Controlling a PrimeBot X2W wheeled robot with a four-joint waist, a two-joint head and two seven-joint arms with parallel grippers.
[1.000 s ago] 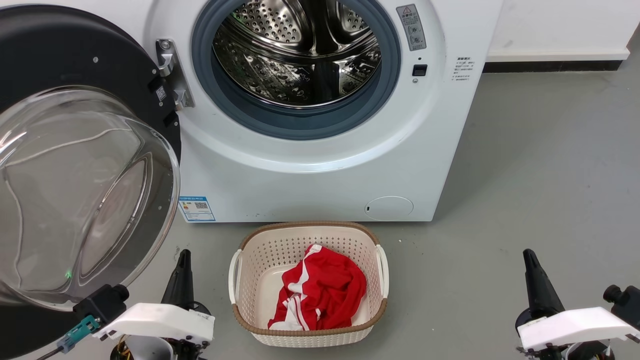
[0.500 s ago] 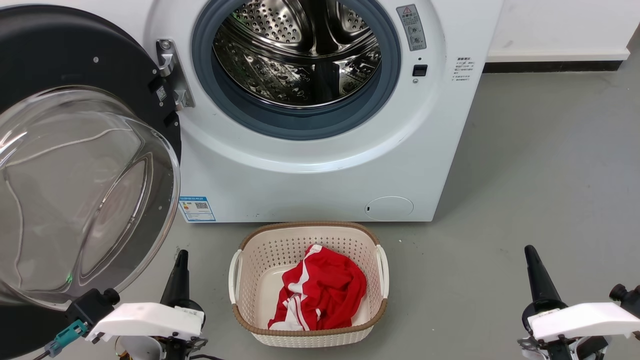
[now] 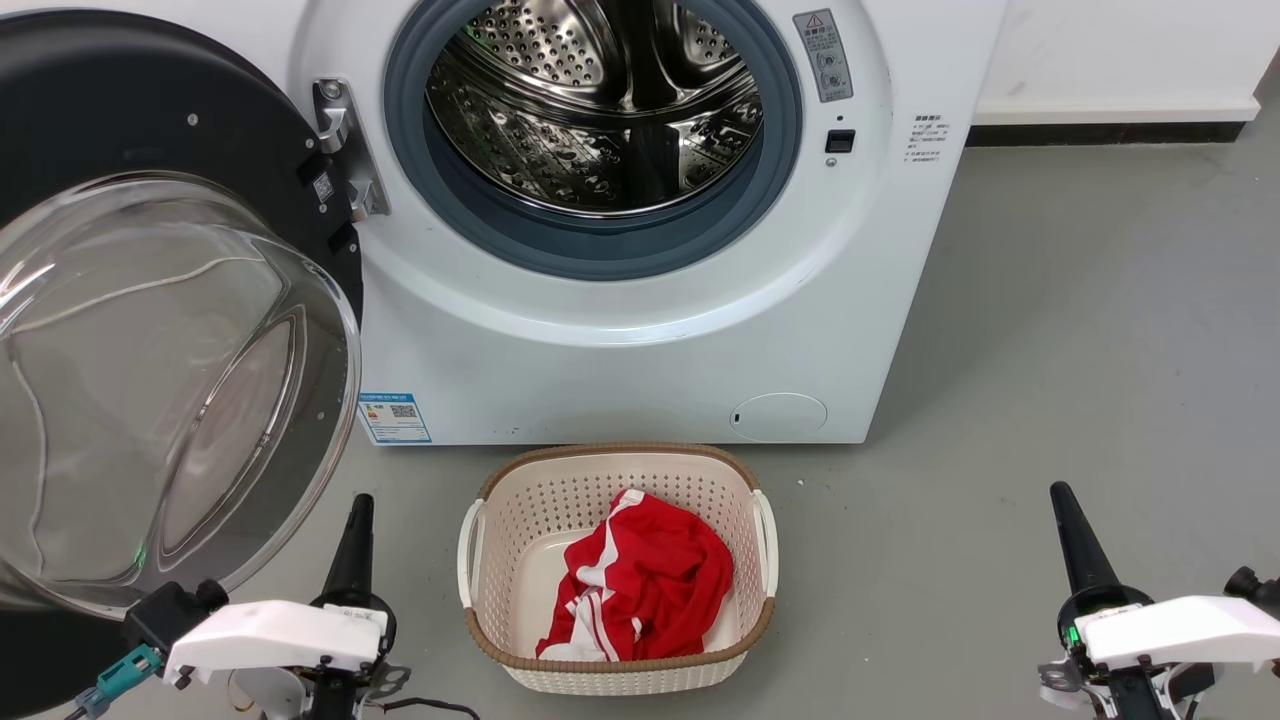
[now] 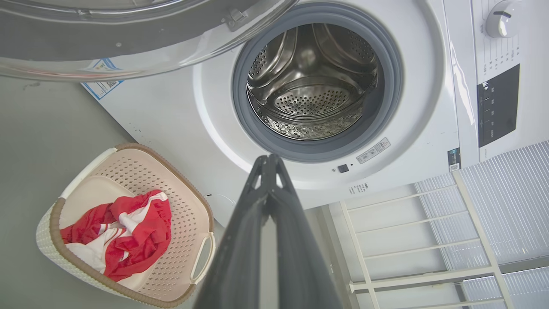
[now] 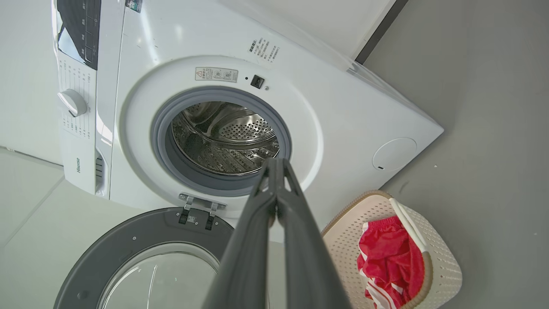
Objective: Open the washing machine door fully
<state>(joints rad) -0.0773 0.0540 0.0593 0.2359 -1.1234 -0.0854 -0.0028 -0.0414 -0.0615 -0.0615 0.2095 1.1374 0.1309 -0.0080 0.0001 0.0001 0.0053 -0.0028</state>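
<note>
The white washing machine (image 3: 620, 340) stands ahead with its steel drum (image 3: 600, 110) exposed inside the grey rubber ring. The washing machine door (image 3: 150, 330), a black disc with a bulging clear glass bowl, hangs swung out wide on its hinge (image 3: 345, 150) at the left. It also appears in the right wrist view (image 5: 141, 257) and in the left wrist view (image 4: 128, 38). My left gripper (image 3: 358, 505) sits shut low at the left, below the door's lower rim, touching nothing. My right gripper (image 3: 1060, 492) sits shut at the lower right, over bare floor.
A cream laundry basket (image 3: 615, 470) holding a red and white garment (image 3: 640, 585) stands on the grey floor right in front of the machine, between my two arms. A white metal rack (image 4: 429, 240) stands to the machine's right in the left wrist view.
Both arms have shifted only slightly in the head view, the left drifting left and the right drifting right. The door and basket have not moved.
</note>
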